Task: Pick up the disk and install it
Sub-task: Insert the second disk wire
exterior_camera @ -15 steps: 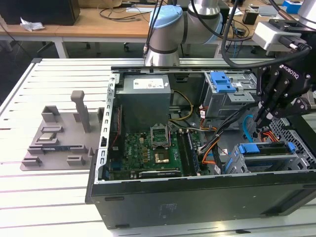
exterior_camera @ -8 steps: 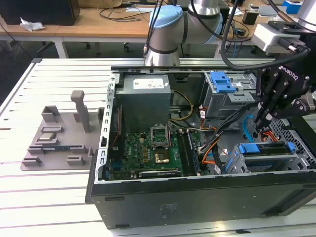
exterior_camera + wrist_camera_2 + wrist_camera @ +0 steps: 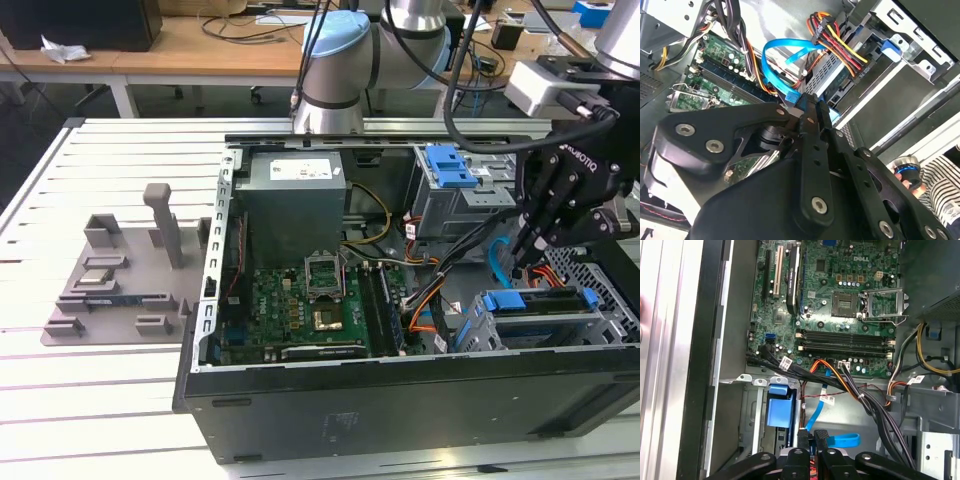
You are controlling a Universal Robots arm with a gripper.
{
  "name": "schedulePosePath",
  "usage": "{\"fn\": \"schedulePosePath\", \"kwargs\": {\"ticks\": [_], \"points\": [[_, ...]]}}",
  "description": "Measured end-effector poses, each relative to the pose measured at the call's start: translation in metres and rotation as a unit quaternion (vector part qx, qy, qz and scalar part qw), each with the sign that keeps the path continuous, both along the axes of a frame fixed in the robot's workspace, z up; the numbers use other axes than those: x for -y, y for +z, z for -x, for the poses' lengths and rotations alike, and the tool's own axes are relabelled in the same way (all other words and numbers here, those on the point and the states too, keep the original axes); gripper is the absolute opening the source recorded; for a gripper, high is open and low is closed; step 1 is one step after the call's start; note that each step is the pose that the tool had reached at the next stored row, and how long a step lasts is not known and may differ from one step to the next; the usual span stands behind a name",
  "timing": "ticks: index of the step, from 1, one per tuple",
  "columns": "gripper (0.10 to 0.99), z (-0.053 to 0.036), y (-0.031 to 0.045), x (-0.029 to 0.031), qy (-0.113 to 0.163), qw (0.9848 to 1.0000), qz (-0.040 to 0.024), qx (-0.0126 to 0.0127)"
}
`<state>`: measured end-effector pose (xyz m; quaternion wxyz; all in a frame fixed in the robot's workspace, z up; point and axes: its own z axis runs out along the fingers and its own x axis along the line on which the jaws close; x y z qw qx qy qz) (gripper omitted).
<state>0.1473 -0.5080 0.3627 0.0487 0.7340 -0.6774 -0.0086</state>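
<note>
Hand [image 3: 522,262] sits inside the open PC case [image 3: 400,400], fingers clenched on something thin, likely the blue SATA cable; both wrist views show the cable right at the fingertips [image 3: 812,436]. Disk [image 3: 540,305] is just below and beside the hand, seated in the lower drive bay [image 3: 490,325] at the case's front corner, blue carrier bracket [image 3: 525,298] framing it; hand is near but I can't tell if it touches the disk. In the first wrist view the blue bracket [image 3: 778,407] lies just ahead of the fingertips, inside the metal bay wall [image 3: 752,410]. Blue SATA cable [image 3: 782,67] loops right next to the fingers in the second wrist view, with the red/yellow/black power lead bundle [image 3: 840,42] running to the drive area beyond it. Blue latch piece [image 3: 450,165] on the upper drive cage [image 3: 455,205] sits above and behind the hand. Motherboard [image 3: 305,315] with empty CPU socket [image 3: 325,272] is off to the exterior view's left of the hand, power supply [image 3: 295,195] behind it. Grey fixture tray [image 3: 115,285] on the bench [image 3: 90,390] is well apart, outside the case.
</note>
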Motion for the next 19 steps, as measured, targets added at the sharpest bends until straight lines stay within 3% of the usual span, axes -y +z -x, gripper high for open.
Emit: {"fn": "schedulePosePath", "kwargs": {"ticks": [19], "points": [[0.161,0.0000,-0.0164,0.0000,0.000,1.0000,0.0000,0.0000]]}}
